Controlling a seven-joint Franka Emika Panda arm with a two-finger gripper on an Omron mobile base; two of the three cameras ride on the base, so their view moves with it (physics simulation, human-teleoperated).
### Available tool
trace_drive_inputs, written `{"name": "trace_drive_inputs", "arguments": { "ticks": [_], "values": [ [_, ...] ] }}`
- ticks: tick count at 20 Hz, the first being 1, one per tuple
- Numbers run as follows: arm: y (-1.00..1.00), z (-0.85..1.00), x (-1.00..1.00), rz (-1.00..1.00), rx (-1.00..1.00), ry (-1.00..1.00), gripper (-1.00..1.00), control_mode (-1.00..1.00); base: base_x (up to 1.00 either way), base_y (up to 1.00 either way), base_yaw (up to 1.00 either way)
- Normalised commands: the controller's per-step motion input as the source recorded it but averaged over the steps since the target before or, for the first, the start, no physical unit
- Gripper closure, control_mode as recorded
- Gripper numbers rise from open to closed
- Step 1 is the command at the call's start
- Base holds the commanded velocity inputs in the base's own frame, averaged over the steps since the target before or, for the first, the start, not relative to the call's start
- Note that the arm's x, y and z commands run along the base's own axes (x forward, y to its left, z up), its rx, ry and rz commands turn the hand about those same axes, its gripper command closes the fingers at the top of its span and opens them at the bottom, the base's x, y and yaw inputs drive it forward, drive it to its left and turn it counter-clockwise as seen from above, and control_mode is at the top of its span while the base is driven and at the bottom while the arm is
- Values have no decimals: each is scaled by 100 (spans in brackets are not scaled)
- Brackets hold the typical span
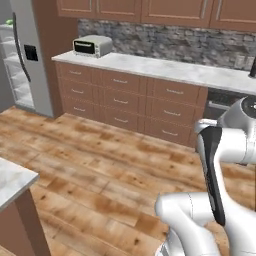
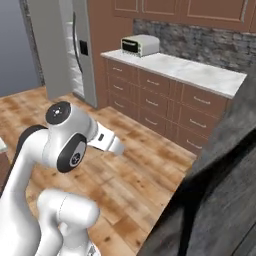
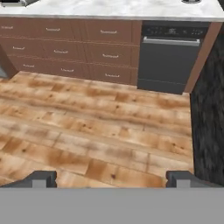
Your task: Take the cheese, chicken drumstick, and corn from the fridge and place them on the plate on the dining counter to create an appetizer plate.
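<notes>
I am looking down the hand camera at bare wooden plank floor (image 3: 87, 127), and the two-finger gripper (image 3: 112, 178) has its dark tips spread wide at the bottom corners with nothing between them.

The tall grey-sided fridge (image 1: 30, 55) stands at the far left of the left base view, door swung open on pale glass shelves; a speck of bright green at the top shelf edge may be the husked corn cob (image 1: 8, 22), though I cannot be sure at this size. I cannot make out the cheese or the drumstick. A corner of the white grey-veined marble dining counter (image 1: 12, 180) shows at the lower left.

All of that lies well apart from the fingers, off to the hand's left, while the hand faces the brown-drawer wall counter (image 3: 70, 43) and a dark dishwasher (image 3: 168, 57).

My guess on handling: all three foods are light and small. The glossy, rounded corn could slip, so I would close across its middle. The lumpy drumstick suits a grip on its thick end, the cheese wedge on its flat faces.
</notes>
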Motion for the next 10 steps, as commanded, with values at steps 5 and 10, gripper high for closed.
{"name": "trace_drive_inputs", "arguments": {
  "ticks": [5, 10],
  "values": [
    [0, 0, 0, 0, 0, 0, -100, 100, 100, -51, 0],
    [0, 0, 0, 0, 0, 0, -100, 100, 100, -43, 22]
  ]
}}
